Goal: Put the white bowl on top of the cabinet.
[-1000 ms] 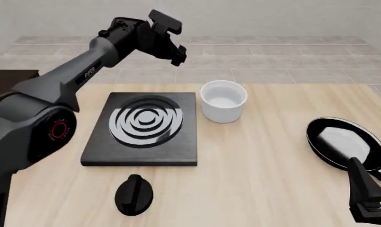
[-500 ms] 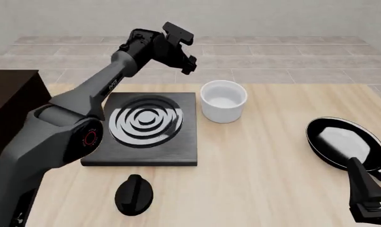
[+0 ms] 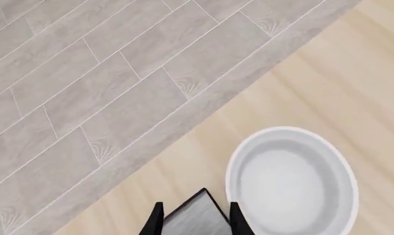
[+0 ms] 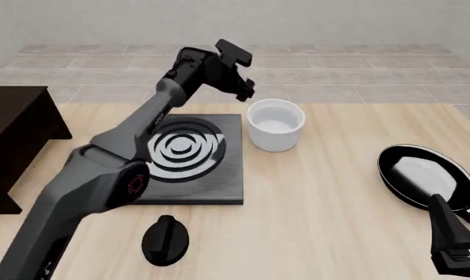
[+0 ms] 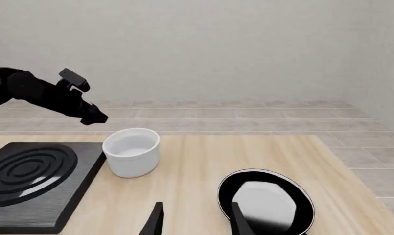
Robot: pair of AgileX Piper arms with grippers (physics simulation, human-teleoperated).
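Observation:
The white bowl (image 4: 276,124) stands upright on the table just right of the stove plate, and also shows as the bowl (image 3: 291,182) and the bowl (image 5: 131,151). My left gripper (image 4: 245,88) hovers above and just left of the bowl's far rim, open and empty; in the left wrist view this gripper (image 3: 195,223) frames the stove plate's corner. The dark cabinet (image 4: 15,131) stands at the table's far left. My right gripper (image 4: 454,248) rests low at the front right, next to the pan, and this gripper (image 5: 195,224) is open and empty.
A black stove plate (image 4: 178,158) with silver rings lies between cabinet and bowl. A black knob (image 4: 165,238) lies in front of it. A black frying pan (image 4: 425,175) with a whitish inside sits at the right. The table's far edge runs just behind the bowl.
My left arm has swung right and forward, bringing its gripper from above the stove plate's back to near the bowl. The cabinet is now less hidden. The right arm has not moved.

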